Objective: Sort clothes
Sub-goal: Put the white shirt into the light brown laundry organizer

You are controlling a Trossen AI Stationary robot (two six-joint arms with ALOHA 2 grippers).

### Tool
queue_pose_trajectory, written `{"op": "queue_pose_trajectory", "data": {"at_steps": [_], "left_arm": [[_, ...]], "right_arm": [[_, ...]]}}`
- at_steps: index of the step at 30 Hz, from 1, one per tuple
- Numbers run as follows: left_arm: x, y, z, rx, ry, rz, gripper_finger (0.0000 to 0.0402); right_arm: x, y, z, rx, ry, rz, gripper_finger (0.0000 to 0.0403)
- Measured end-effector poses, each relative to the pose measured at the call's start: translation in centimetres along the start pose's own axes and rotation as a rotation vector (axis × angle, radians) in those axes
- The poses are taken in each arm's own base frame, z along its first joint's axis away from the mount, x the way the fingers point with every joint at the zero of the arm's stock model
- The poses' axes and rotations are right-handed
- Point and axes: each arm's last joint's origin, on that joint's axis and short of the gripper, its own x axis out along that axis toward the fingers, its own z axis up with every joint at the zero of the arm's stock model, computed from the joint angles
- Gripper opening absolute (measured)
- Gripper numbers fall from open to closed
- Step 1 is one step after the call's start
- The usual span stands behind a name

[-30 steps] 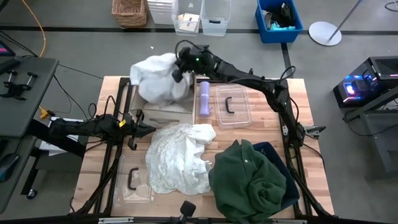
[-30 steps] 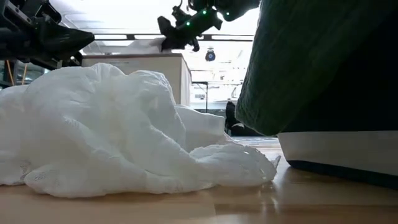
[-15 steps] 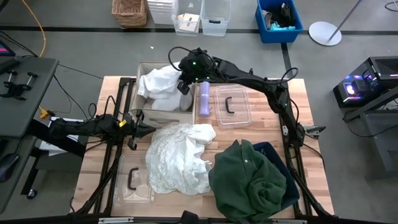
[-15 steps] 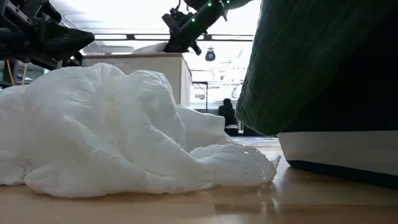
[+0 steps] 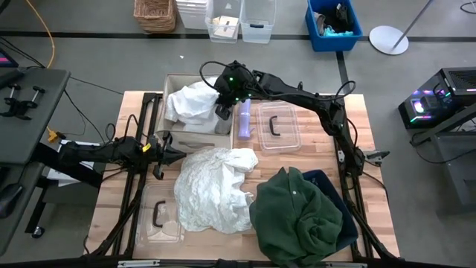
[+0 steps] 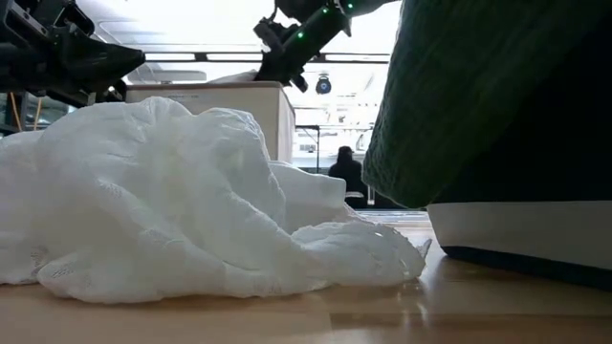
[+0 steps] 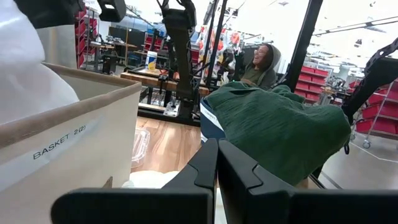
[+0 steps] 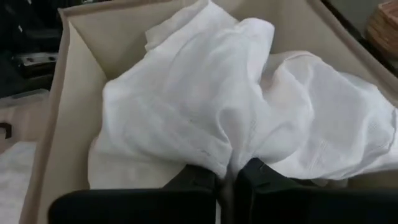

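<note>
A white garment (image 8: 205, 93) lies bunched in a beige fabric basket (image 5: 172, 83) at the table's far left. My right gripper (image 8: 227, 177) is over the basket's right part (image 5: 222, 112) and is shut on this garment. A second white thin fabric piece (image 5: 212, 186) lies spread on the table's middle. A dark green shirt (image 5: 297, 216) lies heaped at the near right in a dark navy basket (image 5: 336, 190). My left gripper (image 5: 169, 155) is shut and empty, level, just left of the white piece. My right gripper pinches a gathered fold of the white garment (image 8: 235, 160) between its two fingers. The fingers come from above, slanting down into the basket. The rest of the garment lies slack on the basket's floor and against its walls.
A clear plastic lid with a handle (image 5: 277, 126) lies right of the basket, with a purple object (image 5: 244, 117) between them. Another clear lid (image 5: 158, 216) lies at the near left. Bins and a wicker basket (image 5: 155, 13) stand on the floor beyond the table.
My right gripper has gone down into the basket with the white garment. The garment hung bulging above the basket's rim before. Now it has sunk in and lies slack inside the basket.
</note>
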Motion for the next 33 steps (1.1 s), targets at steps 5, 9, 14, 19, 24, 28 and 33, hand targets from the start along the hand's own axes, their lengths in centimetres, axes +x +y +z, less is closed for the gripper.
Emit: {"op": "queue_pose_trajectory", "data": {"at_steps": [5,9,14,19,24,28,33], "left_arm": [[0.0,0.0,0.0,0.0,0.0,0.0,0.0],[0.0,0.0,0.0,0.0,0.0,0.0,0.0],[0.0,0.0,0.0,0.0,0.0,0.0,0.0],[0.0,0.0,0.0,0.0,0.0,0.0,0.0],[0.0,0.0,0.0,0.0,0.0,0.0,0.0],[0.0,0.0,0.0,0.0,0.0,0.0,0.0],[0.0,0.0,0.0,0.0,0.0,0.0,0.0]], "right_arm": [[0.01,0.13,-0.12,0.003,0.012,0.015,0.0037],[0.01,0.13,-0.05,0.001,0.006,0.015,0.0055],[0.01,0.13,0.0,0.001,0.0,0.015,0.0083],[0.01,0.13,0.02,0.001,-0.002,0.015,0.0116],[0.02,0.1,0.02,0.001,-0.002,0.006,0.0138],[0.02,0.01,0.09,0.0,-0.009,-0.025,0.0155],[0.01,0.01,0.23,-0.002,-0.023,-0.026,0.0186]]}}
